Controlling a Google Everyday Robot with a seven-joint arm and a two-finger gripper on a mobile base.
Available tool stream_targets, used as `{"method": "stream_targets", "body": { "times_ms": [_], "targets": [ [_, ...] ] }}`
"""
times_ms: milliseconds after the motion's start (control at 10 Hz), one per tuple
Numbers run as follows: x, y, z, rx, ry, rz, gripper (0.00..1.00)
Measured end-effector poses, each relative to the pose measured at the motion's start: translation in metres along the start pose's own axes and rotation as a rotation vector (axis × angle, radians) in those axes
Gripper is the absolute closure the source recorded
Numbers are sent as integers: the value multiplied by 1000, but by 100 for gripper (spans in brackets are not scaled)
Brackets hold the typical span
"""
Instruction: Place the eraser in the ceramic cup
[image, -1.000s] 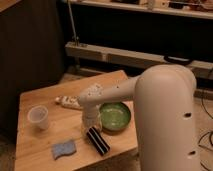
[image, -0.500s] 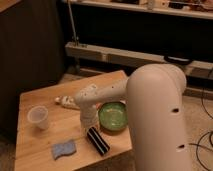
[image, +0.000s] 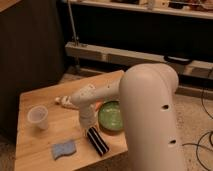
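Our arm has come down slightly; the hand (image: 89, 125) is at the eraser (image: 98, 142), which lies unmoved. We cannot tell whether the hand grips it.

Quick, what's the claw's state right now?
Claw: right at the far end of the eraser; open, closed or gripping cannot be told.

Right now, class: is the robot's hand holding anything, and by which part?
It cannot be told. The hand is down at the far end of the eraser, which lies on the table.
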Motion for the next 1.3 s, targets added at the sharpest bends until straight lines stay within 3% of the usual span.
{"method": "stream_targets", "body": {
  "times_ms": [300,500,900,1100,1300],
  "targets": [
    [-1,0,-3,0,-7,2,100],
    [-11,6,-23,-16,-63,0,100],
    [-31,8,-112,-61,-189,-15,100],
    [-52,10,-175,-86,-281,-37,100],
    [-75,13,-222,-111,-380,-67,100]
  ]
}}
